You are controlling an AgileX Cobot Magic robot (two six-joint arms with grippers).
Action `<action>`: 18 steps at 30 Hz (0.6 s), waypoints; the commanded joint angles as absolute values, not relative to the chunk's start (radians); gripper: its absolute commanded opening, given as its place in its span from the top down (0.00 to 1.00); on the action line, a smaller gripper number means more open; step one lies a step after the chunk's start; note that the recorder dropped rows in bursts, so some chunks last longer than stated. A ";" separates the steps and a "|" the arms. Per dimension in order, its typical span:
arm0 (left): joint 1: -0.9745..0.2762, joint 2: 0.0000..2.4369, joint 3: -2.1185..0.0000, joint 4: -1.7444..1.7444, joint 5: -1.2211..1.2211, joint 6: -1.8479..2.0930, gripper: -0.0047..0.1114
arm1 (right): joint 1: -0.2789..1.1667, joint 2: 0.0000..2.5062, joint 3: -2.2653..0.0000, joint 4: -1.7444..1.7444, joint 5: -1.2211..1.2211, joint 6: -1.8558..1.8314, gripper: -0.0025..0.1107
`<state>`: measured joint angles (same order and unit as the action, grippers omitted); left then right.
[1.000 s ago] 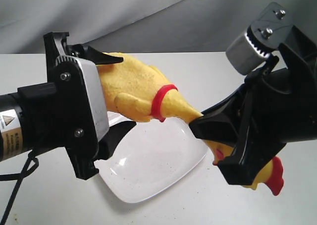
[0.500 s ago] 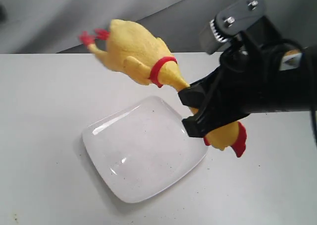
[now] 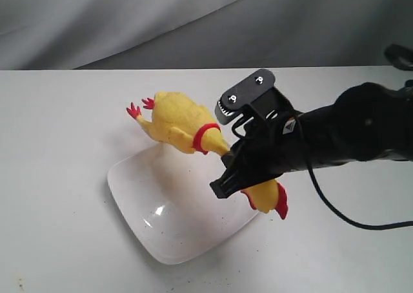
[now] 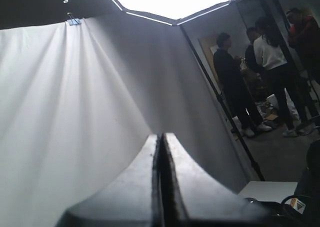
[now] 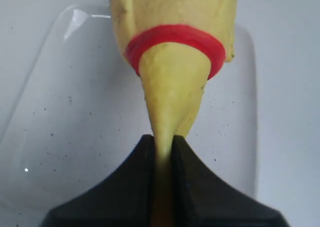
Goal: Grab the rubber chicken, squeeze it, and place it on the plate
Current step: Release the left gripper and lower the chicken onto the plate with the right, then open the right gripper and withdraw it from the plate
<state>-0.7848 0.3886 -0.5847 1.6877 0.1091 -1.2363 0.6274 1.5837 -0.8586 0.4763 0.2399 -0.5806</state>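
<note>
The yellow rubber chicken (image 3: 177, 120) hangs over the white plate (image 3: 161, 228), body and red feet toward the back left, red comb at the front right. My right gripper (image 3: 233, 170) is shut on its neck just past the red collar (image 3: 208, 137). In the right wrist view the neck (image 5: 170, 102) is pinched flat between the black fingers (image 5: 137, 182), with the plate (image 5: 60, 137) beneath. My left gripper (image 4: 161, 142) is shut with nothing in it, pointing up at a grey curtain; it does not show in the exterior view.
The plate rests on a white table (image 3: 58, 144) with a grey cloth backdrop (image 3: 193, 22) behind. A black cable (image 3: 348, 219) trails from the right arm over the table. Several people (image 4: 260, 72) stand far off in the left wrist view.
The left gripper let go of the chicken's body and left the exterior view. The right arm lowered the chicken by its neck toward the plate.
</note>
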 commanded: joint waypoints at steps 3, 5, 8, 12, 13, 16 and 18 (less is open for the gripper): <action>-0.793 0.386 -0.548 1.691 0.112 -1.222 0.95 | 0.628 1.693 -0.863 0.477 0.213 -0.597 0.98; -0.793 0.386 -0.548 1.691 0.112 -1.222 0.95 | 0.628 1.720 -0.863 0.477 0.221 -0.597 0.98; -0.793 0.386 -0.548 1.691 0.112 -1.222 0.95 | 0.628 1.726 -0.863 0.477 0.248 -0.597 0.98; -0.793 0.386 -0.548 1.691 0.112 -1.226 0.95 | 0.628 1.726 -0.863 0.458 0.302 -0.597 0.70; -0.793 0.386 -0.548 1.691 0.112 -1.226 0.95 | 0.628 1.726 -0.863 0.458 0.303 -0.597 0.62; -0.793 0.386 -0.548 1.691 0.112 -1.226 0.95 | 0.628 1.705 -0.863 0.434 0.312 -0.597 0.52; -0.793 0.386 -0.548 1.691 0.112 -1.226 0.95 | 0.628 1.635 -0.863 0.406 0.342 -0.595 0.59</action>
<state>-0.7848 0.3886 -0.5513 1.6896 0.1091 -1.2269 0.6274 1.6996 -0.8586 0.4411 0.3154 -0.5911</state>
